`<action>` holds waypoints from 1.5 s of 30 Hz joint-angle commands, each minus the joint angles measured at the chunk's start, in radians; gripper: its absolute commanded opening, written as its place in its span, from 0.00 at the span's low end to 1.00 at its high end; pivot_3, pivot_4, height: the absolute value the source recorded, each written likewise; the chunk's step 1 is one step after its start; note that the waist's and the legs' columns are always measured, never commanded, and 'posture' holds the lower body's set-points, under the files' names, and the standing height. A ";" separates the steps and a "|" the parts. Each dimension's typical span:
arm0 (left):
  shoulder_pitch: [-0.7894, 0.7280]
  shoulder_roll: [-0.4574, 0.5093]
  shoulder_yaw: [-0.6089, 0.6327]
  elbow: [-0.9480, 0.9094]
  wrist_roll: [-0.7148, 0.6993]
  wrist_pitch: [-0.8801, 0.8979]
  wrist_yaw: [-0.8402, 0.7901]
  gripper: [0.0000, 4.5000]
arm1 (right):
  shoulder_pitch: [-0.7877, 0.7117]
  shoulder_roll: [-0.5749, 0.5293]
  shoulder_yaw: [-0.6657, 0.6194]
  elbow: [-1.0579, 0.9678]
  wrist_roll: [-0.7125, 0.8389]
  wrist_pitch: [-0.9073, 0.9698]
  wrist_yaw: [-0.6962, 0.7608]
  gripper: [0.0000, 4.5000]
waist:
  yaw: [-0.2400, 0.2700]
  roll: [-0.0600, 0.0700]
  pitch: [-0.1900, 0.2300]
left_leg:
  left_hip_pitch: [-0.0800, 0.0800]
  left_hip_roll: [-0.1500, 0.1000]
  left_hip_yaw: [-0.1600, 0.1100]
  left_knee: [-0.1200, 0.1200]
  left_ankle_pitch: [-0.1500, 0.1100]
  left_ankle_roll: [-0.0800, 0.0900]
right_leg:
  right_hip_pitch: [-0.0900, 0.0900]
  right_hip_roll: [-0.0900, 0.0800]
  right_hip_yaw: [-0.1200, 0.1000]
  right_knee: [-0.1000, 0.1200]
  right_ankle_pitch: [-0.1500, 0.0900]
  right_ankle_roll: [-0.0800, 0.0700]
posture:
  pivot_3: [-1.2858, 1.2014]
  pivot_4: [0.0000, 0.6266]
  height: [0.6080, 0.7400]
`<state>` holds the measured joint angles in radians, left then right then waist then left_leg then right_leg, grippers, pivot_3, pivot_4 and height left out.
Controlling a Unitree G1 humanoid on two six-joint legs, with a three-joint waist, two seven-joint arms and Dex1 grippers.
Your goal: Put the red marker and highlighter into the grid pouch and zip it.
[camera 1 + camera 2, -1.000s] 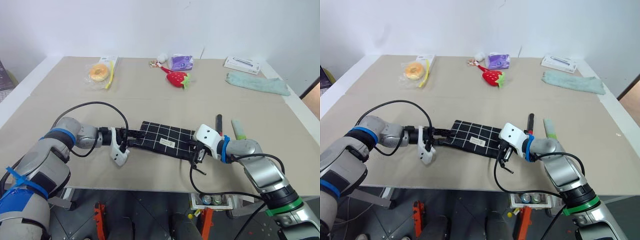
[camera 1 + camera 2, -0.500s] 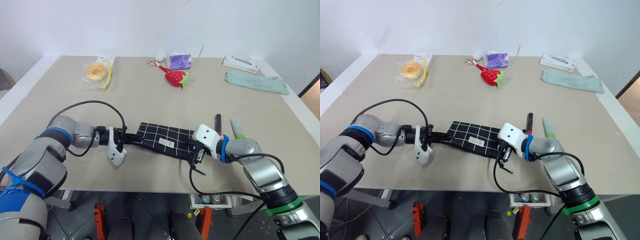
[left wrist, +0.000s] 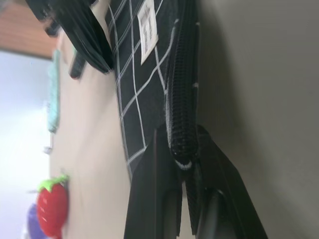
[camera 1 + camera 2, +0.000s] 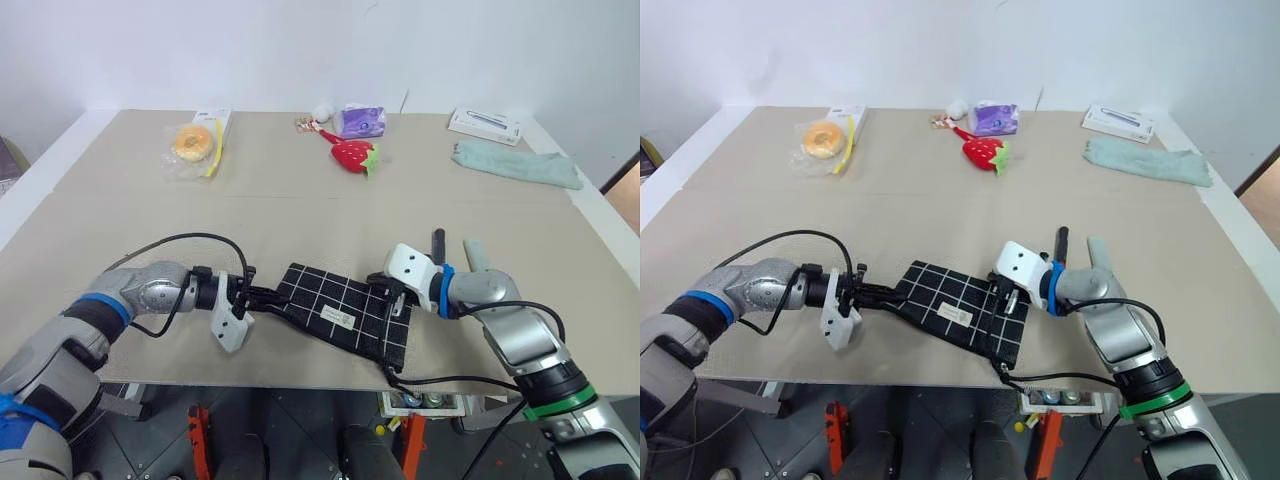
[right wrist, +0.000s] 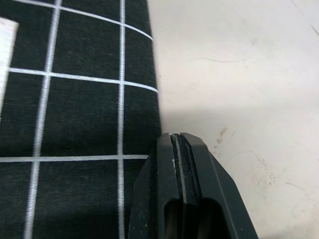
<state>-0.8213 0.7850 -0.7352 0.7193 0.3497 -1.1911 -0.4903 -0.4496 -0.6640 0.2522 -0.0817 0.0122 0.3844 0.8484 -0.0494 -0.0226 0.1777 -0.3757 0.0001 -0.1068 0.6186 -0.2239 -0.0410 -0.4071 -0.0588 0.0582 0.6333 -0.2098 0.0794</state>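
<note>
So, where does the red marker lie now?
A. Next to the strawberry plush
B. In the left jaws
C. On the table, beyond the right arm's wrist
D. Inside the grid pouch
C: the red marker lies on the table beside the highlighter, outside the grid pouch.

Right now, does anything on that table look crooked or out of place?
Yes: the pouch lies askew, one corner close to the table's front edge, pinched at opposite ends by both grippers.
</note>
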 commanded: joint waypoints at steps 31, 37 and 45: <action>0.301 -0.138 0.381 -0.305 -0.159 0.611 -0.264 0.00 | 0.064 -0.029 -0.285 -0.230 0.339 0.459 -0.087 0.88 | 0.004 0.006 -0.001 | 0.001 0.000 -0.001 0.000 0.001 0.003 | 0.000 0.001 -0.001 0.005 -0.002 -0.004 | 0.52 0.24 1.00; 0.320 -0.154 0.392 -0.371 -0.137 0.654 -0.270 0.00 | 0.068 0.016 -0.276 -0.285 0.408 0.733 -0.177 0.98 | 0.005 0.006 -0.001 | 0.001 0.000 -0.001 0.001 0.001 0.003 | 0.000 0.000 0.000 0.005 -0.002 -0.004 | 0.52 0.24 1.00; 0.328 -0.162 0.392 -0.388 -0.110 0.661 -0.275 0.00 | 0.034 0.100 -0.307 -0.253 0.411 0.842 -0.305 0.86 | 0.004 0.006 -0.002 | 0.001 -0.001 -0.001 0.001 0.001 0.003 | 0.000 0.000 0.000 0.005 -0.002 -0.004 | 0.52 0.24 1.00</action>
<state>-0.5145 0.6349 -0.3270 0.3413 0.2299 -0.5348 -0.7537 -0.4050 -0.5693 -0.0261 -0.3279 0.4148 1.2055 0.5645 -0.0450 -0.0169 0.1761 -0.3748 -0.0004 -0.1079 0.6197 -0.2230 -0.0380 -0.4067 -0.0587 0.0579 0.6378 -0.2115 0.0758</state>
